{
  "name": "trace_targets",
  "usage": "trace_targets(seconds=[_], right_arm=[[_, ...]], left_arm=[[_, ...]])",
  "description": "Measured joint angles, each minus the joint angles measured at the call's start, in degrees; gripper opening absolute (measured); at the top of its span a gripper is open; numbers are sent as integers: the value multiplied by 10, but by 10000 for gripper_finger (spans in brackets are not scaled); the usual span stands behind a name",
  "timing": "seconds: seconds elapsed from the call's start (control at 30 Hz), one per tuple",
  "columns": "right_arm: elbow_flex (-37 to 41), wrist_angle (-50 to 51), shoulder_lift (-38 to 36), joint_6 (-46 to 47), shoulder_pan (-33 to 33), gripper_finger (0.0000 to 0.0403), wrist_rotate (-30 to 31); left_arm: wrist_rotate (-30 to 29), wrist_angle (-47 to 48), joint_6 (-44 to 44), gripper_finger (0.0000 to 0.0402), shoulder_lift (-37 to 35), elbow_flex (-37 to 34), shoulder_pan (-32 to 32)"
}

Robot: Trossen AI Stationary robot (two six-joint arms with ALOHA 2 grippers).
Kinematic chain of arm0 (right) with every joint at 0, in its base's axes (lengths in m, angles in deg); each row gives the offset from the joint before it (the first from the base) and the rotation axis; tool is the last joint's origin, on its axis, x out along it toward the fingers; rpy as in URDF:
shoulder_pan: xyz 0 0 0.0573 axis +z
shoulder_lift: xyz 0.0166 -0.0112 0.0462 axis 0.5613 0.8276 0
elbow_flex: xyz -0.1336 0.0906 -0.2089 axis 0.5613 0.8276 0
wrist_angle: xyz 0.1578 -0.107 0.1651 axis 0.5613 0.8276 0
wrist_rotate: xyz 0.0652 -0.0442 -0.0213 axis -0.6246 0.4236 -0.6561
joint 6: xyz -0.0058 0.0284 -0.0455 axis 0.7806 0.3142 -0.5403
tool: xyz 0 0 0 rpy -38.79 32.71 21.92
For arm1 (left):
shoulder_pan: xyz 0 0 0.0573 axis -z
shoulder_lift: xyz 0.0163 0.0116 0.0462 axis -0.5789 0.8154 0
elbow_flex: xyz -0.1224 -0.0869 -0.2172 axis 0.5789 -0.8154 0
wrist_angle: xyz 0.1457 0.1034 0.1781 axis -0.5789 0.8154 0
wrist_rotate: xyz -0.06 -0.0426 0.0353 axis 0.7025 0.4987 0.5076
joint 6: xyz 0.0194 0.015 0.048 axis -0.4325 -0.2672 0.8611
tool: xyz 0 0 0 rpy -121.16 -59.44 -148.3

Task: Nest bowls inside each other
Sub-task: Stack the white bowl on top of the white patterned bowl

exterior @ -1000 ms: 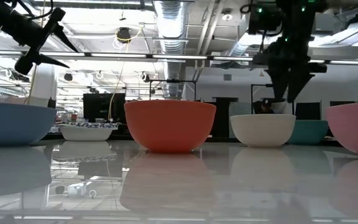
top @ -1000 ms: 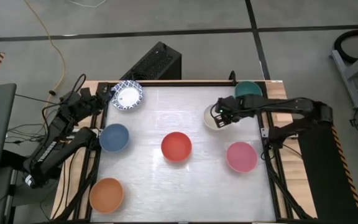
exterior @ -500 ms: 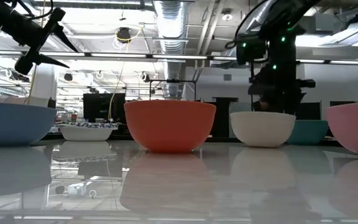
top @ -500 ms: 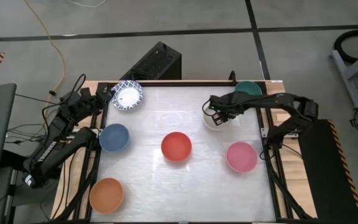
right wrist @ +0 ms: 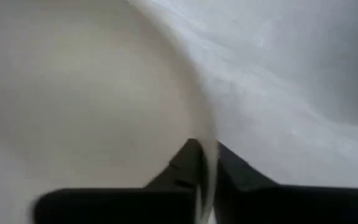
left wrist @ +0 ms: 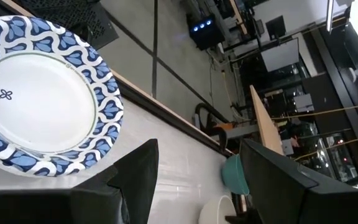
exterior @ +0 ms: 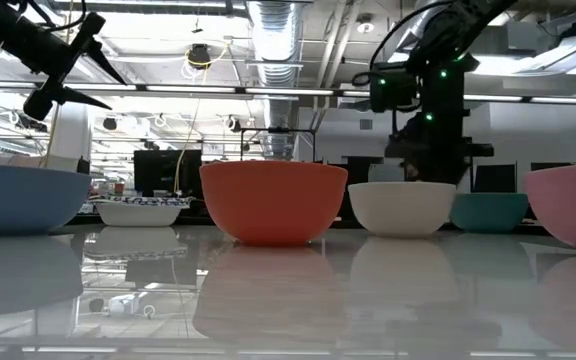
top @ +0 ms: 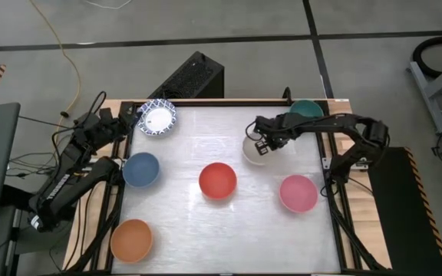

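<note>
Cream bowl (top: 254, 150) sits toward the table's (top: 206, 222) far right corner, near the teal bowl (top: 306, 110); right gripper (top: 264, 142) is clamped on its rim. Left gripper (left wrist: 197, 180), fingers apart, hovers by the patterned bowl (top: 158, 118).

Overhead and table-level cameras share the cream bowl (top: 253, 151); right wrist, seemingly, nearest.

Workshop floor and ceiling around the table

A grey floor (top: 229, 46) crossed by dark seam lines carries a yellow cable (top: 71, 69) and a black box (top: 192, 77); ceiling ducts (exterior: 278, 25) and bright lights hang overhead.
</note>
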Motion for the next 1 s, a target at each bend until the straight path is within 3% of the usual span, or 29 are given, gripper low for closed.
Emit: trace_targets(seconds=[0.07,0.23,0.57,1.0], right_arm=[[-2,-14,-4,-4,-2,16,-18],[-22,-26,-6,-8,-5,13,-31],[-168,-38,5,-68,-22,8,39],[-403,-35,157,-175,-26,8,68]], left_arm=[[13,4,1,214,3,0,0],[52,5,4,214,34,0,0],[111,-123,6,214,128,0,7],[141,-277,40,214,267,0,79]])
